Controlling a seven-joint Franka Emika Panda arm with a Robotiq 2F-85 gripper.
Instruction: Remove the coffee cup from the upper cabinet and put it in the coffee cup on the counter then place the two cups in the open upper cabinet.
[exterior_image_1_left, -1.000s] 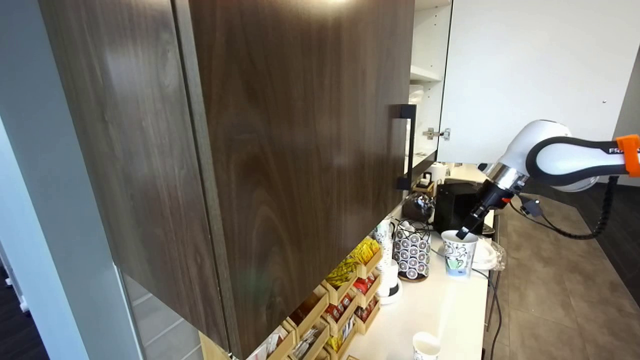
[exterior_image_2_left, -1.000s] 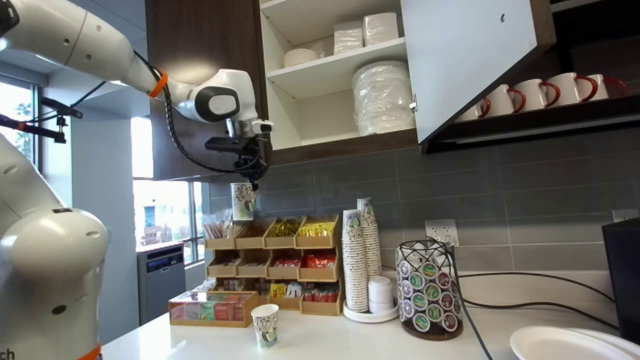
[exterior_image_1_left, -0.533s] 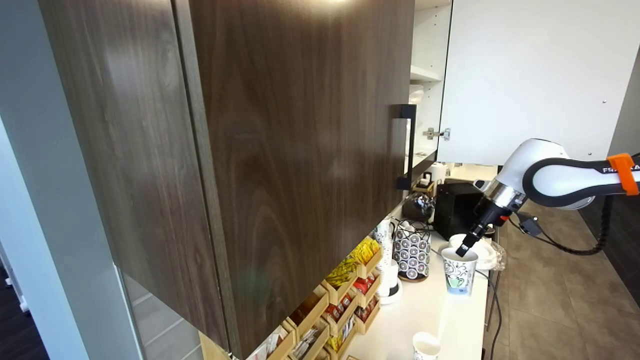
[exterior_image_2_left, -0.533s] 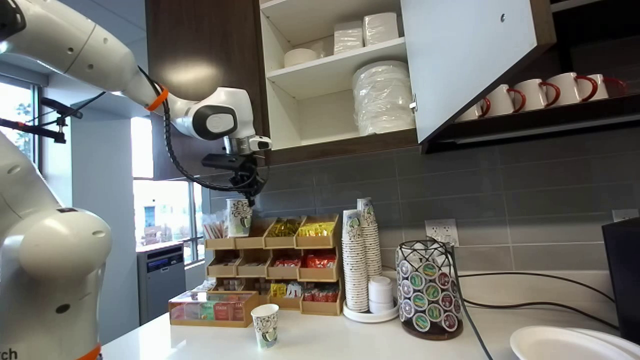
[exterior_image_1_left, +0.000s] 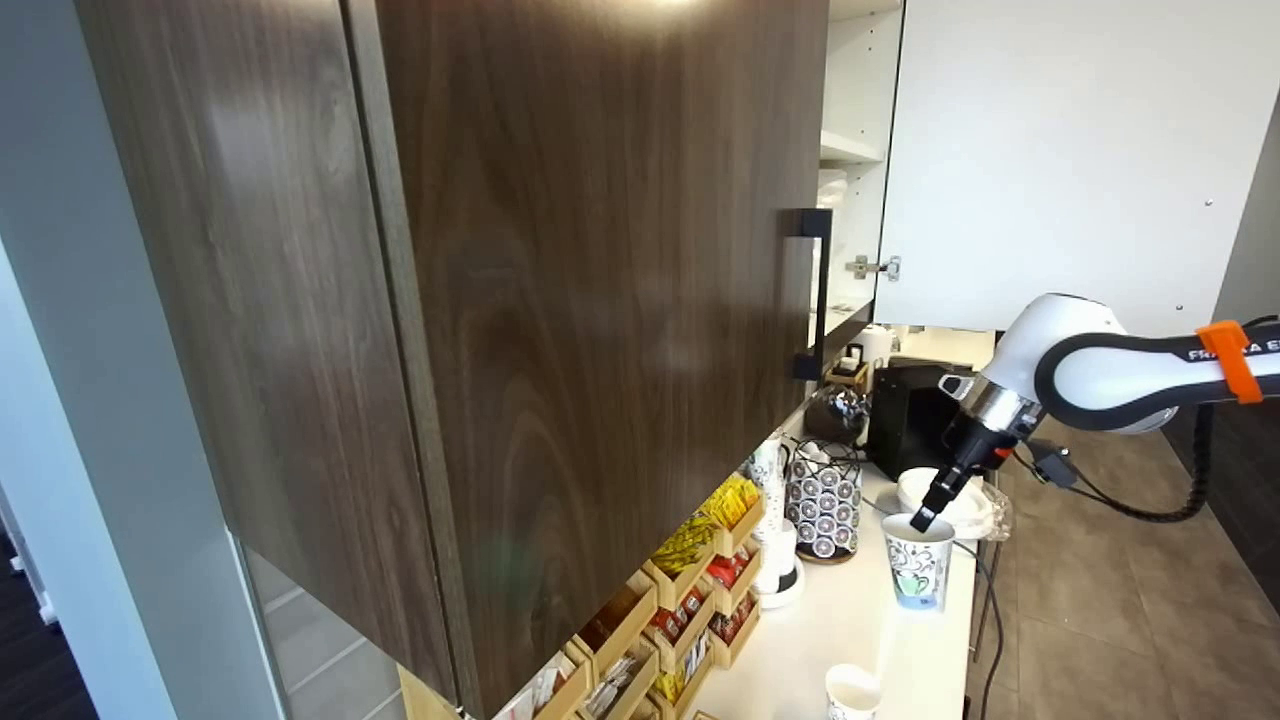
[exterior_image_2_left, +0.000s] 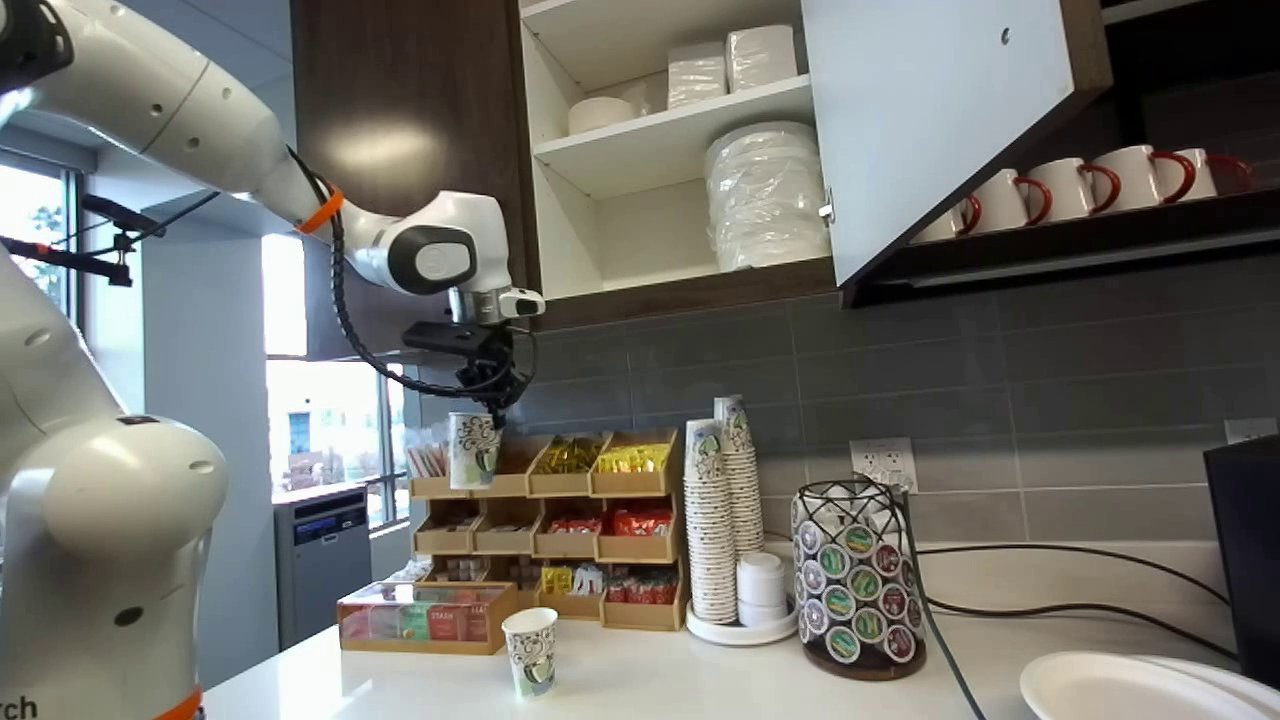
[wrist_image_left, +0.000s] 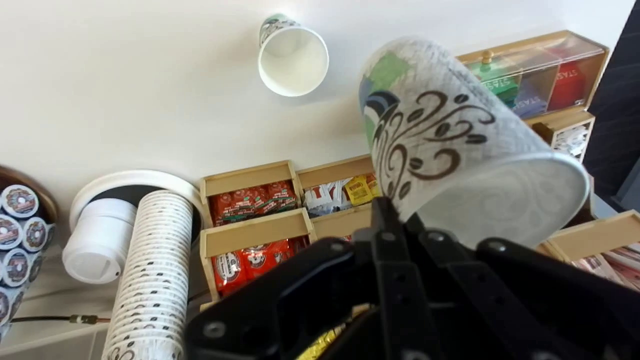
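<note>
While the black two-fingered gripper (wrist_image_left: 401, 215) is pinching a tapered white paper cup (wrist_image_left: 440, 120), another swirl-printed white paper cup (wrist_image_left: 292, 56) is chilling upper-centre, wrist view.

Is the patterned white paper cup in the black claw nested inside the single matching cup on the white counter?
No, an exterior view shows the held cup hanging midair, apart from the counter cup.

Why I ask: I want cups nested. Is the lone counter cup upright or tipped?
Upright: the lone counter cup stands on its base, open rim up, in an exterior view.
</note>
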